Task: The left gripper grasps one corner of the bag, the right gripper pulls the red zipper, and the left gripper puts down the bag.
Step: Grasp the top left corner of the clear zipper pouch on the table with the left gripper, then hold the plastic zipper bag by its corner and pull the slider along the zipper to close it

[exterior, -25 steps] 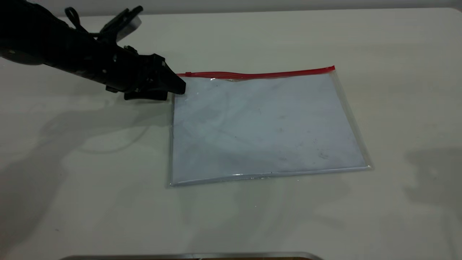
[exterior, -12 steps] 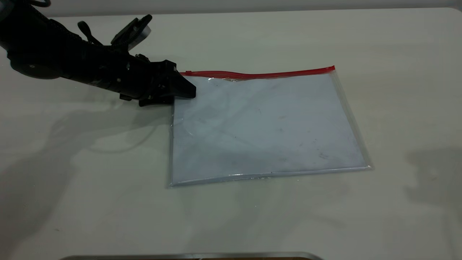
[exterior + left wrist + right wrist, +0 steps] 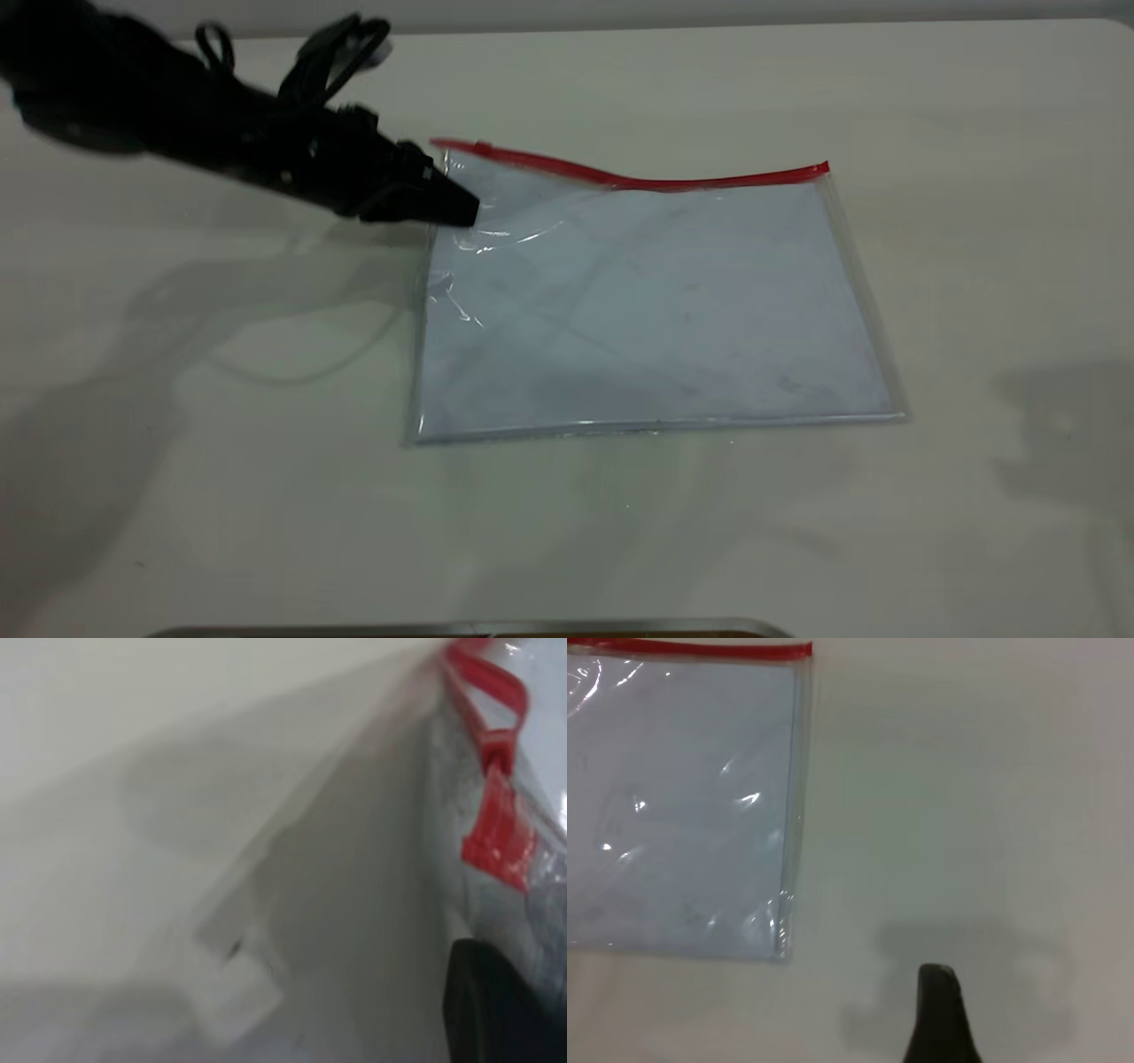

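Note:
The bag (image 3: pixel 656 301) lies flat on the table, pale bluish and glossy, with the red zipper (image 3: pixel 691 182) along its far edge. My left gripper (image 3: pixel 461 211) is shut on the bag's far left corner and holds that corner raised, so the plastic wrinkles there. In the left wrist view the red slider tab (image 3: pixel 498 828) hangs close above my black finger (image 3: pixel 496 1010). My right gripper (image 3: pixel 939 1019) shows only as a black tip over bare table, well apart from the bag's near right corner (image 3: pixel 780 943). It is out of the exterior view.
The pale table (image 3: pixel 974 266) stretches to all sides of the bag. A dark metal edge (image 3: pixel 469 629) runs along the front of the exterior view. The table's far edge lies behind the left arm.
My left gripper has closed on the bag's far left corner and lifted it. The zipper's left end rose, and the plastic near it wrinkled.

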Motion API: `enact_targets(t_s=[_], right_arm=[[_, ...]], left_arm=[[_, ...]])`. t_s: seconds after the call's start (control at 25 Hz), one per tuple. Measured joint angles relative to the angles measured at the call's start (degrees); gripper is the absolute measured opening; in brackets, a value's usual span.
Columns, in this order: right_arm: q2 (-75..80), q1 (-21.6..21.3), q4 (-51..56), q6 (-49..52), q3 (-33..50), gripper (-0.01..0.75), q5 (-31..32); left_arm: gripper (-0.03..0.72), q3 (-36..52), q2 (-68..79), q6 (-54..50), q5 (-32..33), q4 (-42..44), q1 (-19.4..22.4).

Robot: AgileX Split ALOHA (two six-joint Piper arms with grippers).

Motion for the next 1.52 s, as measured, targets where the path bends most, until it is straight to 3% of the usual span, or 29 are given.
enact_targets(t_s=[0.24,0.44,0.68,1.12,1.52], right_arm=[[3.23,0.0,3.29,-6.35,-0.08,0.584,-5.83],[11.62,0.0,8.5,-12.22,-3.37,0.584,-6.78],[22.46,3.52,14.74,-23.08,-12.34,0.584,-5.75],[43.0,18.41,31.59,-49.43,-31.08,0.584,-2.5],[53.97,19.71,56.91,-74.64,-43.09,0.584,5.85]], left_arm=[[0.053,-9.96,-4.16,0.36,8.58,24.33,-0.11],[0.053,-17.89,-4.29,3.87,17.51,34.08,-0.11],[0.053,-22.8,-4.29,14.91,22.71,35.54,-0.11],[0.053,-23.39,-4.29,16.36,22.94,35.49,-0.29],[0.053,-23.39,-4.29,16.42,22.88,35.49,-1.46]])
